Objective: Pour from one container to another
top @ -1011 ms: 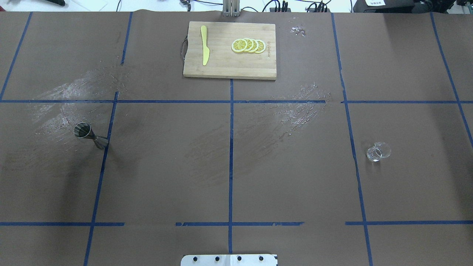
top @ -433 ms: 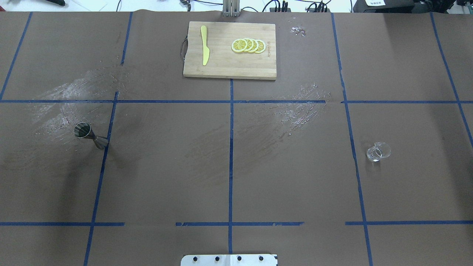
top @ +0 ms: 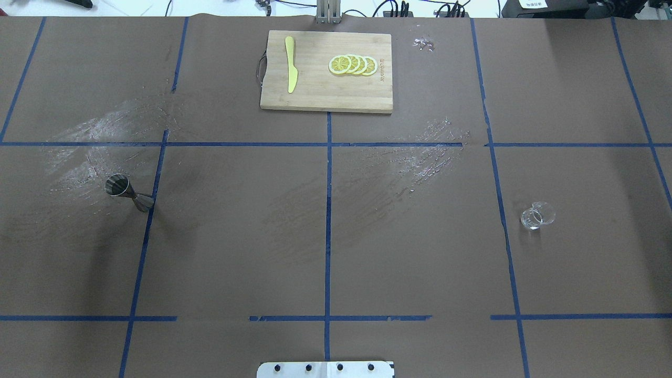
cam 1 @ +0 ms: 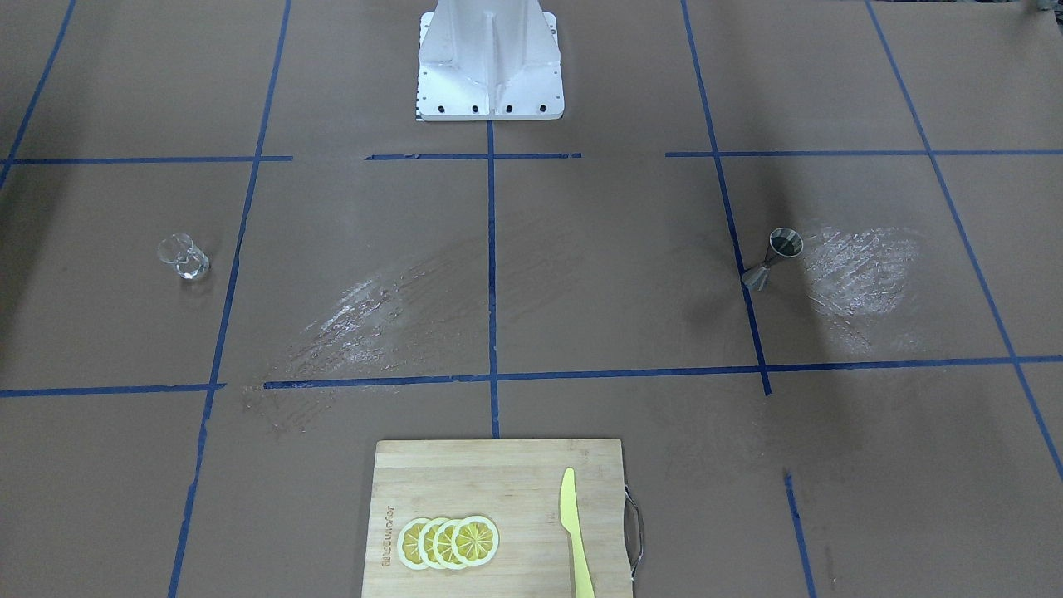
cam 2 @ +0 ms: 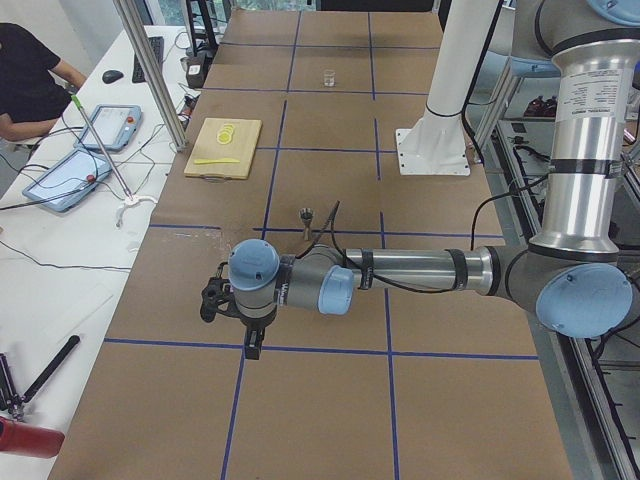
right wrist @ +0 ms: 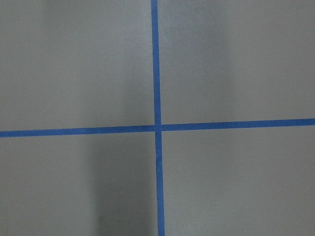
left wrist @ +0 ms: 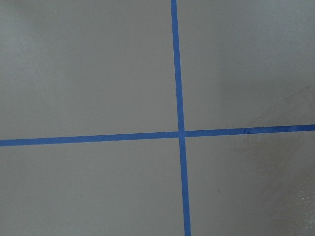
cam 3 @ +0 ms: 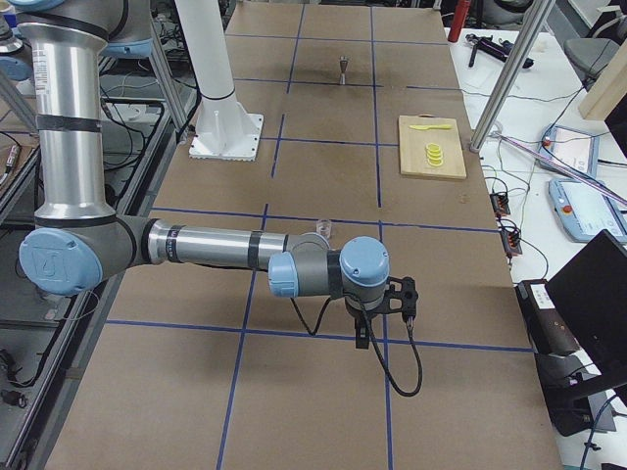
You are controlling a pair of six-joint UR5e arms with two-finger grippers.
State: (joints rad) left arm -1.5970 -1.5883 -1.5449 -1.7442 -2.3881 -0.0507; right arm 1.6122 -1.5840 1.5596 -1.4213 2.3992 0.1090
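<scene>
A small metal jigger (top: 128,192) stands upright on the brown table on my left side; it also shows in the front view (cam 1: 772,257) and both side views (cam 2: 306,215) (cam 3: 343,65). A small clear glass (top: 536,216) (cam 1: 183,256) (cam 3: 322,229) stands on my right side. Both arms are outside the overhead and front views. My left gripper (cam 2: 210,300) hovers over the table's left end, not far from the jigger. My right gripper (cam 3: 407,299) hovers over the right end, beyond the glass. I cannot tell if either is open or shut. Both wrist views show only blue tape lines.
A wooden cutting board (top: 325,100) at the far middle edge carries a yellow knife (top: 290,64) and several lemon slices (top: 353,64). The robot's white base (cam 1: 490,58) stands at the near edge. A person (cam 2: 30,80) sits at a side desk with tablets.
</scene>
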